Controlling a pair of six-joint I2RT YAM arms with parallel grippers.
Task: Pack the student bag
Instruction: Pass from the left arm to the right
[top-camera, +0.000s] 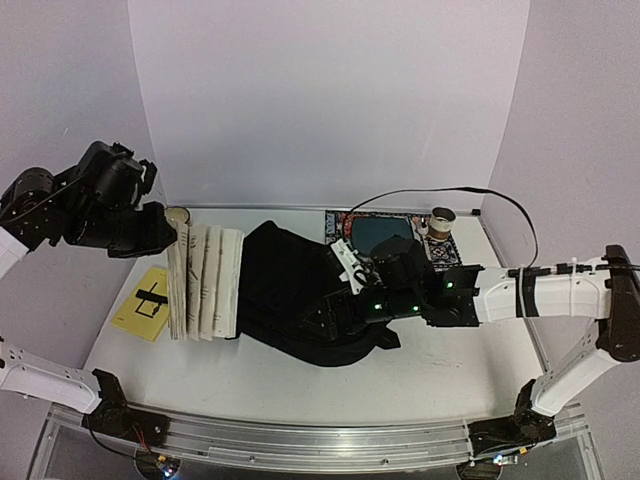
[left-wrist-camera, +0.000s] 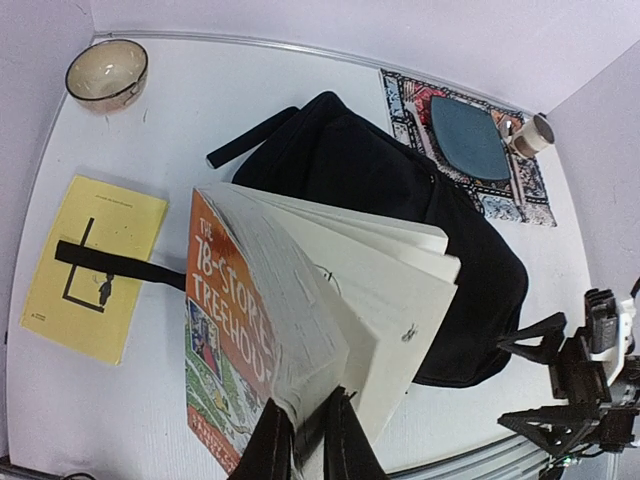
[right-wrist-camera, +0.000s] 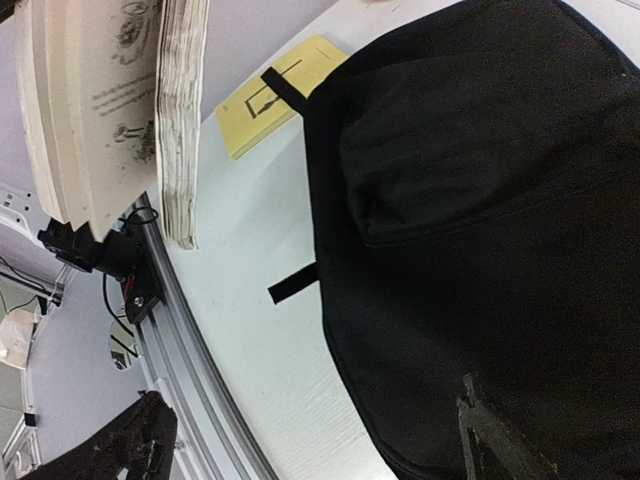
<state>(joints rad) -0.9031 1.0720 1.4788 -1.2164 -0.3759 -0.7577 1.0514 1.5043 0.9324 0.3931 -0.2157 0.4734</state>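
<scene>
White tabletop (top-camera: 440, 370), pale walls behind. The backpack (top-camera: 290, 290) lies flat at centre. The left claw (left-wrist-camera: 308, 430) is clenched on a book (left-wrist-camera: 330, 300), pages fanned, at the backpack's 9 o'clock. The right claw (right-wrist-camera: 312, 445) is released, jaws wide, over the backpack's 3 o'clock side. A yellow booklet (top-camera: 143, 303) lies at 8 o'clock.

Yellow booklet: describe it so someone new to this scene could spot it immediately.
Find the black backpack mid-table. Left of it, beyond the raised open book, the yellow booklet lies flat. It is the only yellow thing, with a black strap across it.
</scene>
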